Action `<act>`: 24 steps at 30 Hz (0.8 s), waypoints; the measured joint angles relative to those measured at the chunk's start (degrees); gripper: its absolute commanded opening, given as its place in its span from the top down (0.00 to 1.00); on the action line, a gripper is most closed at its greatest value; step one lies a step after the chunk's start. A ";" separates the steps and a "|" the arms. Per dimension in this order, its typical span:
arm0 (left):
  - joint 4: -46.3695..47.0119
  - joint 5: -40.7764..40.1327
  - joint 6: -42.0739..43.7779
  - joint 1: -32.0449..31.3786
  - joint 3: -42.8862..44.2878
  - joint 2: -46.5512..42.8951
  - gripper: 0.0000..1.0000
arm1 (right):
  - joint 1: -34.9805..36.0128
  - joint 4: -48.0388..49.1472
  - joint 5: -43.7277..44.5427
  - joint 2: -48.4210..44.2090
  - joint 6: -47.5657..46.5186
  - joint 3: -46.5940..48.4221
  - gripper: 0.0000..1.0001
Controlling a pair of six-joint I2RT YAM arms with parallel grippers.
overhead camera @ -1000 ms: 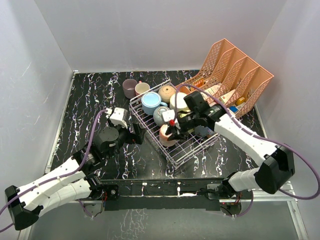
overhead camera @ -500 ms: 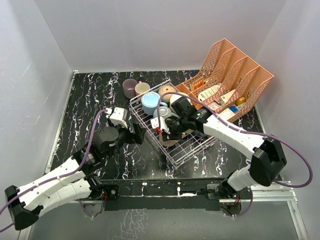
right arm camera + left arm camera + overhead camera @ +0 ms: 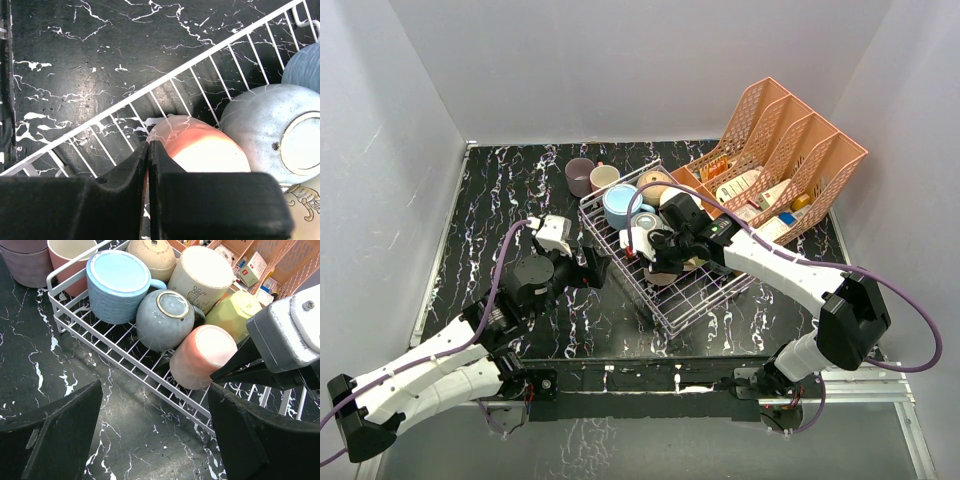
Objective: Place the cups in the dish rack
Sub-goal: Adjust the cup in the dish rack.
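Observation:
The white wire dish rack (image 3: 703, 297) (image 3: 131, 371) holds several cups: light blue (image 3: 117, 285), grey-blue (image 3: 167, 317), cream (image 3: 205, 277), yellow-green (image 3: 237, 310), tan (image 3: 152, 252) and a pink one (image 3: 202, 362) lying at the near edge. My right gripper (image 3: 655, 255) (image 3: 148, 145) is shut with nothing between its jaws, its tips right over that pink cup (image 3: 210, 150). Beside the rack's near-left edge, my left gripper (image 3: 590, 265) (image 3: 155, 440) hangs open over bare table. A mauve cup (image 3: 580, 177) and a pink cup with a cream inside (image 3: 604, 177) stand outside the rack.
A salmon lattice file organiser (image 3: 780, 150) with small items stands right behind the rack at the back right. White walls close in the black marbled table (image 3: 500, 200) on three sides.
My right gripper has come down over the rack to the pink cup at its near edge, and its jaws have shut. The left arm has stayed put.

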 measured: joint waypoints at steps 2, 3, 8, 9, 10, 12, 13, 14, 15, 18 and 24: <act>0.00 -0.02 0.00 0.00 0.00 -0.04 0.16 | 0.00 0.11 0.85 0.00 0.48 0.00 0.92; -0.02 0.00 0.00 0.00 0.02 -0.09 0.16 | 0.02 0.13 1.44 0.00 1.01 0.00 0.92; -0.02 0.00 -0.04 0.00 0.00 -0.37 0.16 | 0.04 0.48 4.09 0.00 2.69 0.00 0.92; -0.02 -0.02 -0.07 0.00 0.00 -0.37 0.16 | 0.04 0.50 4.42 0.00 2.95 0.00 0.92; -0.02 -0.02 -0.09 0.00 0.00 -0.39 0.16 | 0.07 0.50 4.70 0.02 3.23 0.00 0.92; -0.07 -0.02 -0.15 0.00 0.00 -0.42 0.16 | 0.04 0.52 5.07 0.09 3.89 0.00 0.91; -0.07 -0.02 -0.15 0.00 0.02 -0.42 0.16 | 0.02 0.50 5.07 0.13 4.17 0.00 0.90; -0.07 -0.02 -0.15 0.00 0.00 -0.42 0.16 | 0.00 0.48 4.98 0.22 4.31 0.02 0.87; -0.09 -0.02 -0.15 0.00 0.00 -0.42 0.16 | -0.02 0.44 4.66 0.22 4.39 0.02 0.84; -0.09 -0.02 -0.15 0.00 0.00 -0.42 0.16 | -0.50 -0.39 2.27 0.22 4.44 0.37 0.80; -0.09 -0.02 -0.15 0.00 0.00 -0.42 0.16 | -2.38 -3.19 -7.02 0.22 4.33 3.32 0.79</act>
